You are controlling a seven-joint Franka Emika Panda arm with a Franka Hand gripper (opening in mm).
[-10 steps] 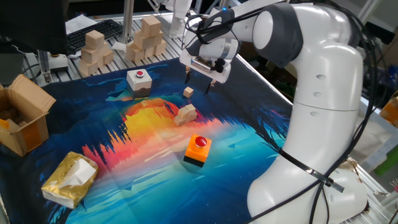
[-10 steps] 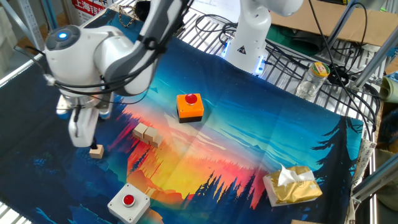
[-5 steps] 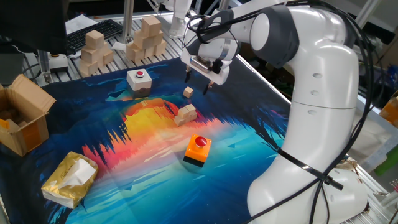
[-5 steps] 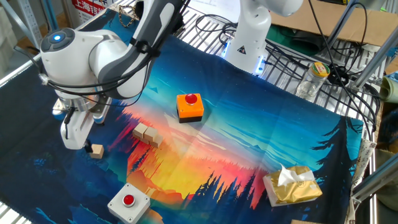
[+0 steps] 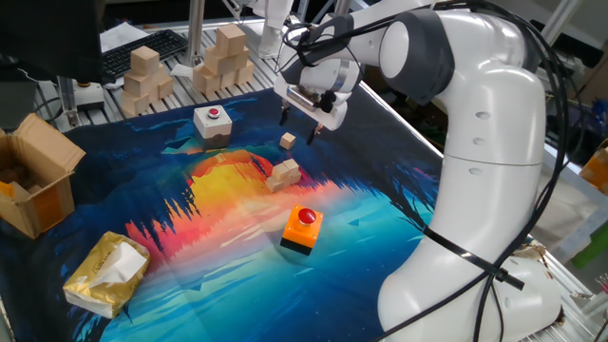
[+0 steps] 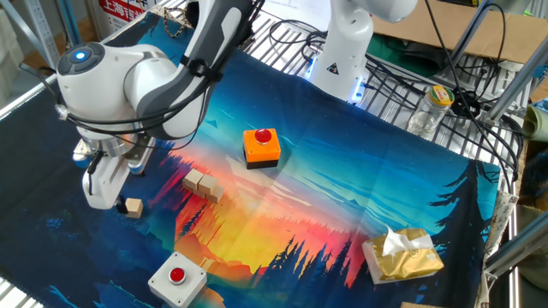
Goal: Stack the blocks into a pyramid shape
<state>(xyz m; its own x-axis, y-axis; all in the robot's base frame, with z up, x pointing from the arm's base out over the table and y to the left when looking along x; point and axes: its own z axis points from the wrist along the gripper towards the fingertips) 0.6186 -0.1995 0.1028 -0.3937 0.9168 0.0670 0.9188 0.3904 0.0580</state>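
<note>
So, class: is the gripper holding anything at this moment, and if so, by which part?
Nothing is held. The gripper hangs open above the mat, and the lone small block sits on the mat, untouched.

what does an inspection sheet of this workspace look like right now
surface: printed sunset-forest mat lying flat on the table
job's things: single block apart from block cluster; no pyramid yet
clutter: orange button box, white button box, tissue pack, cardboard box, large wooden blocks behind the mat
grippers: tool open, empty, hovering above the single block
cables: black cables on the wire rack beside the mat; jar there too
surroundings: keyboard at the back
</note>
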